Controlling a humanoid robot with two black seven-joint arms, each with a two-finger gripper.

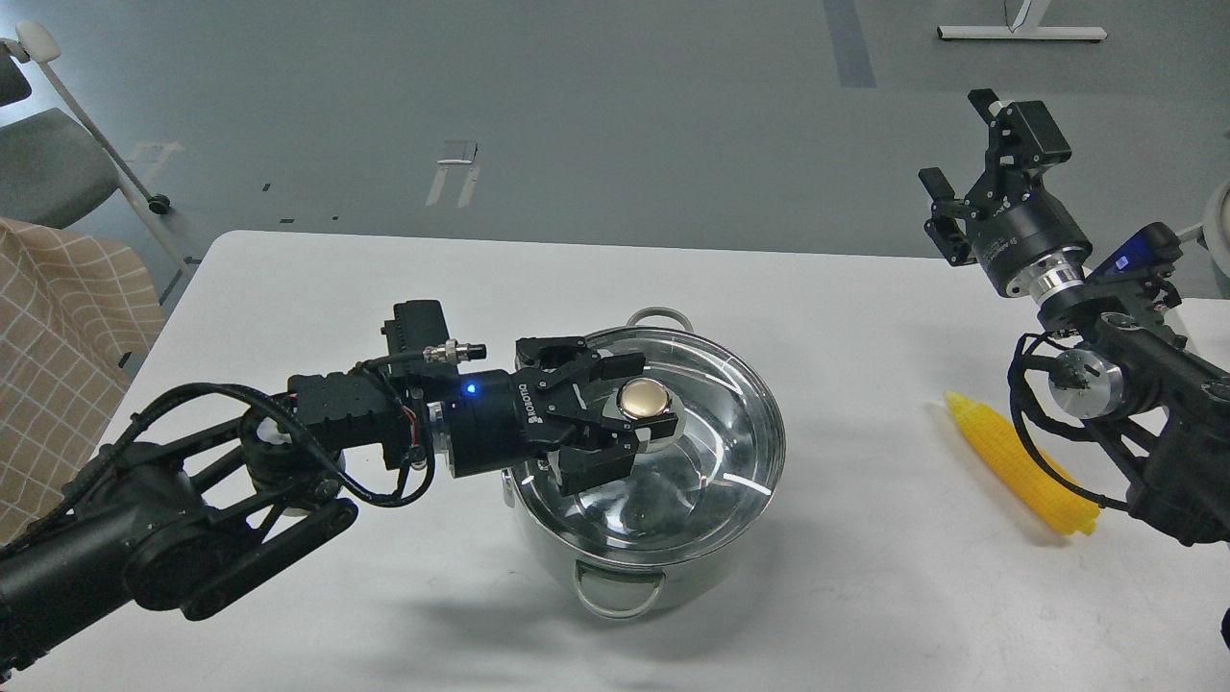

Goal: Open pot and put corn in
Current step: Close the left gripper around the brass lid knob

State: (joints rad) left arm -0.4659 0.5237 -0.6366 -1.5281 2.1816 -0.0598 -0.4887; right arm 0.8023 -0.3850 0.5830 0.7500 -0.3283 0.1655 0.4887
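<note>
We seem to be in a lab or office space. A white table (pixel 384 288) fills the lower frame, over grey floor (pixel 625 115) with tape marks (pixel 455 173); a wheeled chair (pixel 58 163) stands upper left.

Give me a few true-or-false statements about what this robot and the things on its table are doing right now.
1. The glass lid sits on the pot. True.
2. The left gripper has its fingers on either side of the lid's gold knob. True; whether they already press it cannot be told.
3. The corn is inside the pot. False: it lies on the white table, to the right of the pot.
4. The right gripper is holding the corn. False: it is raised above the table, open and empty.
5. The pot lies tipped on its side. False: it stands upright, with one loop handle toward the camera and one at the far side.
</note>
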